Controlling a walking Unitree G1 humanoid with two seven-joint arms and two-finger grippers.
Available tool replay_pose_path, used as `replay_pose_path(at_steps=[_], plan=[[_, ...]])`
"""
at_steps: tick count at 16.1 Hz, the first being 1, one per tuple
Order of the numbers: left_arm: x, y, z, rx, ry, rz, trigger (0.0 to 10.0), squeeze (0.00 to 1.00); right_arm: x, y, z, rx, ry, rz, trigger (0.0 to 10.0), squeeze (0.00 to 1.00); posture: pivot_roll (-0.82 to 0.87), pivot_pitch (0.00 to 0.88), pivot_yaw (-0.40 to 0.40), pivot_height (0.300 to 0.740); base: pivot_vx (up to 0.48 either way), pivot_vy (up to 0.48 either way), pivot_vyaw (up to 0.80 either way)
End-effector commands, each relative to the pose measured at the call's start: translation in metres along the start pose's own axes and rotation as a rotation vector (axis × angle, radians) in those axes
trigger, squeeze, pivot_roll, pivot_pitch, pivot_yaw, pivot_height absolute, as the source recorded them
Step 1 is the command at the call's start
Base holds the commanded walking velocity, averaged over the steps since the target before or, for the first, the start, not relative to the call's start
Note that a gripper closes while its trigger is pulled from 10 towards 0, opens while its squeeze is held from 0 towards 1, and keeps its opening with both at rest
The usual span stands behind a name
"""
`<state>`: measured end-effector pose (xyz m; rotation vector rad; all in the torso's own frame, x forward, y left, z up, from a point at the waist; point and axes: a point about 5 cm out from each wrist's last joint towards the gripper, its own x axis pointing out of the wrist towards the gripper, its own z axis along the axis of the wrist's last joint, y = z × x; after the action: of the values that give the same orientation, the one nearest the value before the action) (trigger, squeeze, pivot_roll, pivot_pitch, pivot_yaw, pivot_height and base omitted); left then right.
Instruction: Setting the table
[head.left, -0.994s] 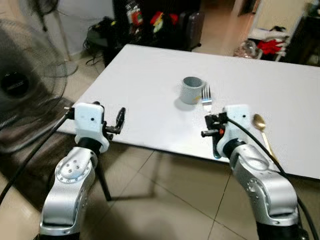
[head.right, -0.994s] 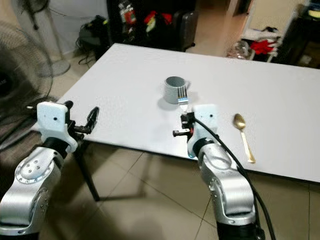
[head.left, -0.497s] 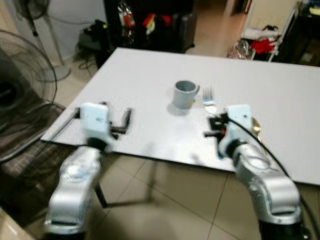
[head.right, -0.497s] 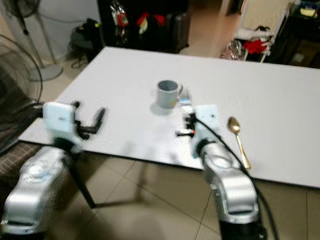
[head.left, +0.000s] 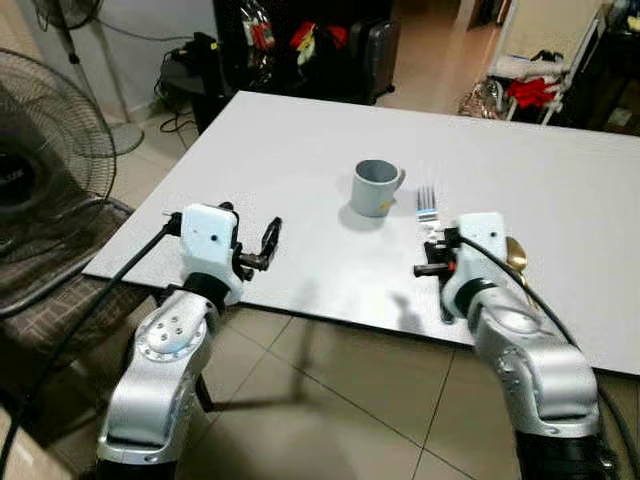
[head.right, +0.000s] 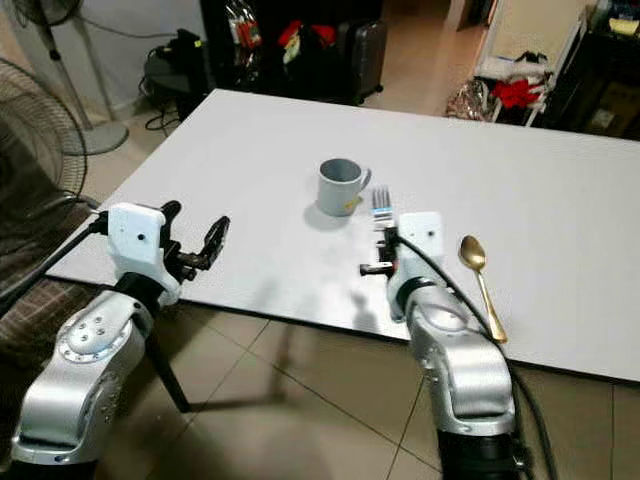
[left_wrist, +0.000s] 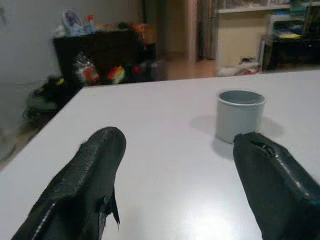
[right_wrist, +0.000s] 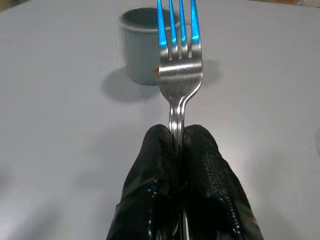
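A grey mug (head.left: 376, 187) stands near the middle of the white table (head.left: 300, 150). My right gripper (right_wrist: 179, 136) is shut on the handle of a silver fork (right_wrist: 180, 65), whose tines (head.left: 427, 203) point away from me just right of the mug. A gold spoon (head.right: 480, 282) lies on the table to the right of that arm. My left gripper (head.left: 268, 243) is open over the table's near left edge with nothing between its fingers (left_wrist: 90, 185); the mug (left_wrist: 240, 115) stands well beyond it.
A standing fan (head.left: 45, 150) and a chair seat (head.left: 50, 310) are at my left. Bags and dark furniture (head.left: 300, 45) stand beyond the table's far edge. Red items (head.left: 530, 90) sit at the far right. Tiled floor (head.left: 330, 400) lies below the near edge.
The camera has shifted, so the whole scene sits differently. Both arms have moved slightly, with the fork still held in the right gripper.
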<state>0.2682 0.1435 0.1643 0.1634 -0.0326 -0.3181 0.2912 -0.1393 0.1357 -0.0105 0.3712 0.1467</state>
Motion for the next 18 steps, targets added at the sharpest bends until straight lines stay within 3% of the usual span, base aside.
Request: replay_pose_path(at_steps=[1, 3, 7, 9, 13, 18], plan=[[0.001, -0.016, -0.007, 0.060, 0.059, -0.187, 10.0, 0.00, 0.018, -0.004, -0.003, -0.031, 0.061, -0.024, 10.0, 0.00, -0.07, 0.000, -0.032, 0.740, 0.000, 0.000, 0.00], [0.003, -0.024, -0.007, 0.102, 0.075, -0.314, 10.0, 0.00, 0.039, -0.009, -0.001, -0.056, 0.115, -0.060, 10.0, 0.00, -0.07, 0.000, -0.037, 0.740, 0.000, 0.000, 0.00], [0.002, -0.025, -0.005, 0.107, 0.071, -0.374, 10.0, 0.00, 0.062, -0.009, 0.008, -0.037, 0.145, -0.094, 10.0, 0.00, -0.07, 0.000, -0.028, 0.740, 0.000, 0.000, 0.00], [-0.001, -0.026, -0.004, 0.107, 0.074, -0.417, 10.0, 0.00, 0.068, -0.007, 0.008, -0.021, 0.187, -0.110, 10.0, 0.00, -0.06, 0.000, -0.029, 0.740, 0.000, 0.000, 0.00], [-0.009, -0.041, 0.000, 0.050, 0.084, -0.582, 10.0, 0.00, 0.079, 0.001, 0.001, 0.170, 0.260, -0.116, 10.0, 0.00, -0.05, 0.000, -0.033, 0.740, 0.000, 0.000, 0.00], [-0.008, -0.041, -0.001, 0.063, 0.093, -0.579, 10.0, 0.00, 0.083, 0.018, 0.000, 0.175, 0.309, -0.110, 10.0, 0.00, -0.05, 0.000, -0.043, 0.740, 0.000, 0.000, 0.00]])
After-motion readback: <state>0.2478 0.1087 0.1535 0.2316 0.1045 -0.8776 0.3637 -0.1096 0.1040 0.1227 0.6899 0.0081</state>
